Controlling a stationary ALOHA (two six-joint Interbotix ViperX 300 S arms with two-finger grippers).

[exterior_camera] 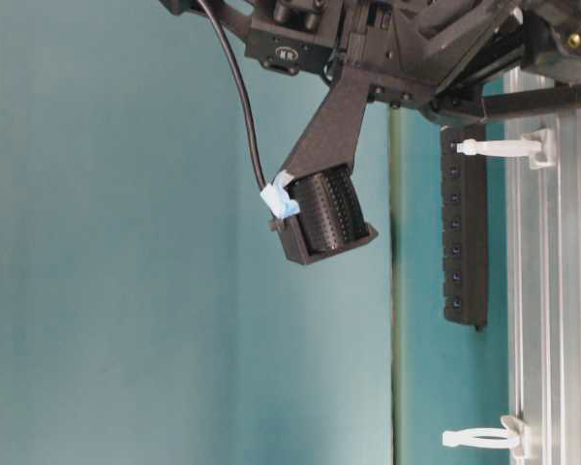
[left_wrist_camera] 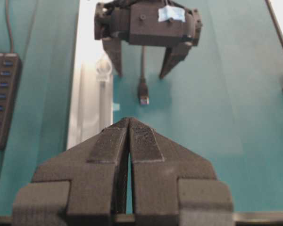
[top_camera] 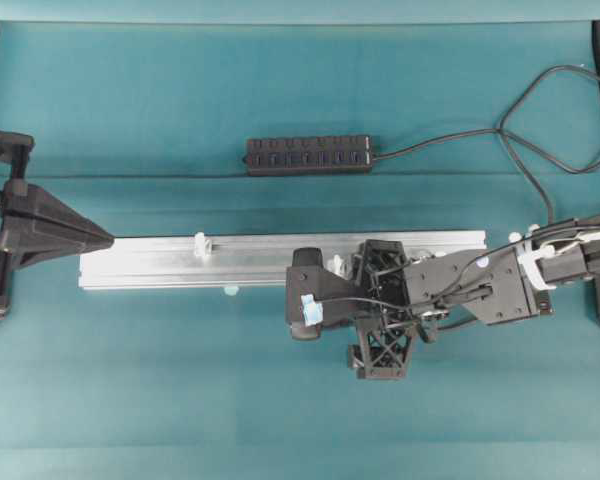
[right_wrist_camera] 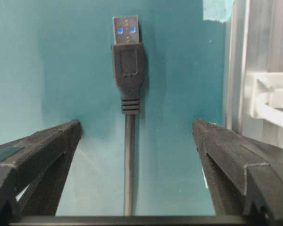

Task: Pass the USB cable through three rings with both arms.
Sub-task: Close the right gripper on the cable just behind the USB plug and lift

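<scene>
A long silver rail (top_camera: 280,258) lies across the teal-covered desk (top_camera: 180,400), with a whitish ring (top_camera: 201,243) standing upright on its left part and another ring (top_camera: 336,266) showing just at the right gripper. The left gripper (top_camera: 105,239) rests at the rail's left end, its jaws pressed together with nothing between them, pointing along the rail toward the right. The right gripper (top_camera: 308,290) reaches in from the right and sits over the near edge of the rail about midway along it, jaws spread wide apart. The USB cable (right_wrist_camera: 128,160) lies on the cloth between those open jaws, clear of both fingers, and its plug (right_wrist_camera: 127,61) with the silver tip points away from the wrist camera, just beside the rail. From the left wrist view the same plug (left_wrist_camera: 143,93) shows on the cloth below the right gripper, next to a ring (left_wrist_camera: 104,69) on the rail. Farther back on the desk sits a black multi-port hub (top_camera: 308,155), its own cord (top_camera: 540,130) looping off to the right.
</scene>
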